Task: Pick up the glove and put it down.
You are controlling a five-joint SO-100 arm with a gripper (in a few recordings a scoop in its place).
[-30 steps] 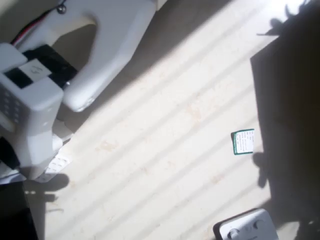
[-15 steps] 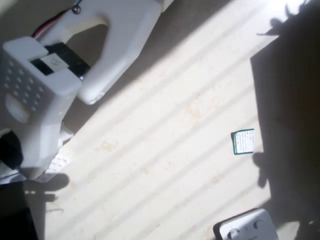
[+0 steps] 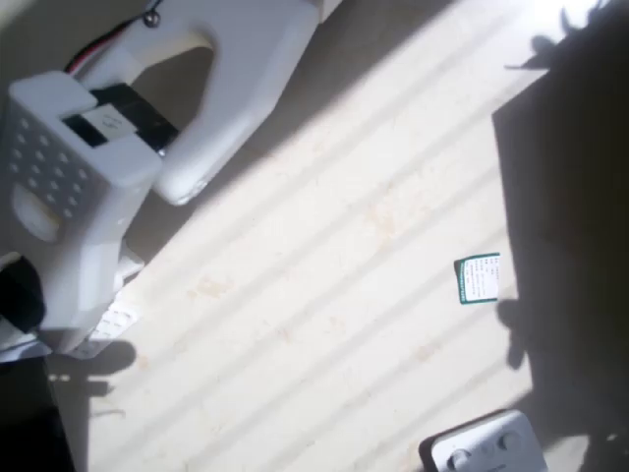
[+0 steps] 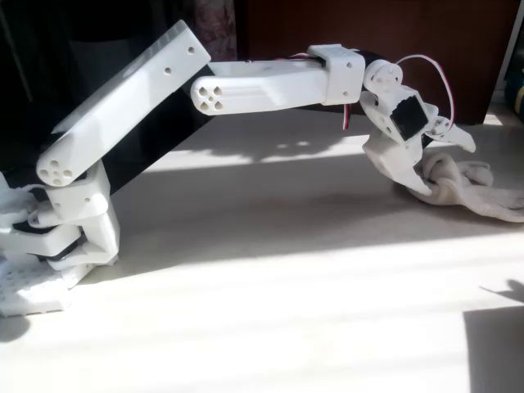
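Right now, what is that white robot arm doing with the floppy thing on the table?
The white arm is stretched out across the table, and its gripper is down at the glove, a soft beige work glove lying bunched on the tabletop. The fingers seem to be around a fold of it, but I cannot tell if they are closed on it. The glove looks like it is resting on the table. In the overhead view a small green-edged card lies by itself.

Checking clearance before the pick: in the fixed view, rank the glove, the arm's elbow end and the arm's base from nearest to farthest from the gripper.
1. glove, right side, right at the gripper.
2. elbow end, upper middle.
3. base, far left.
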